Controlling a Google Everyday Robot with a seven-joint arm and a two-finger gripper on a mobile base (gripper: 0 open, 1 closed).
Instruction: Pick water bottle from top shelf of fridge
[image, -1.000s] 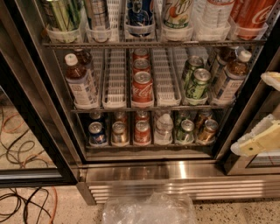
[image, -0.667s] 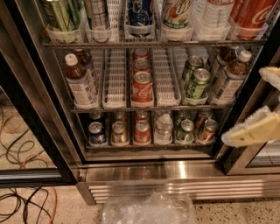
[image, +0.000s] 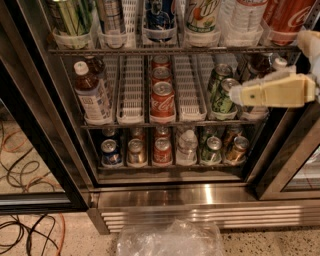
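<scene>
The fridge (image: 165, 200) stands open in front of me, with stainless steel body and wire racks. On the highest rack in view (image: 170, 50), a clear ribbed water bottle (image: 245, 15) with a pale label stands second from the right; its cap is cut off by the frame. A second small clear bottle with a white cap (image: 187, 145) stands on the bottom rack. My cream-coloured gripper (image: 265, 92) reaches in from the right at middle-rack height, in front of the green cans (image: 220, 92), below and right of the top water bottle.
The highest rack also holds several cans, with a red cola can (image: 287, 17) at the right. Brown tea bottles (image: 90, 92) and cola cans (image: 162, 100) stand on the middle rack. The black-framed glass door (image: 30, 150) hangs open at left. Cables (image: 25, 230) and a plastic bag (image: 170, 240) lie on the floor.
My gripper has moved up and to the left, from the lower right edge to in front of the right end of the middle rack.
</scene>
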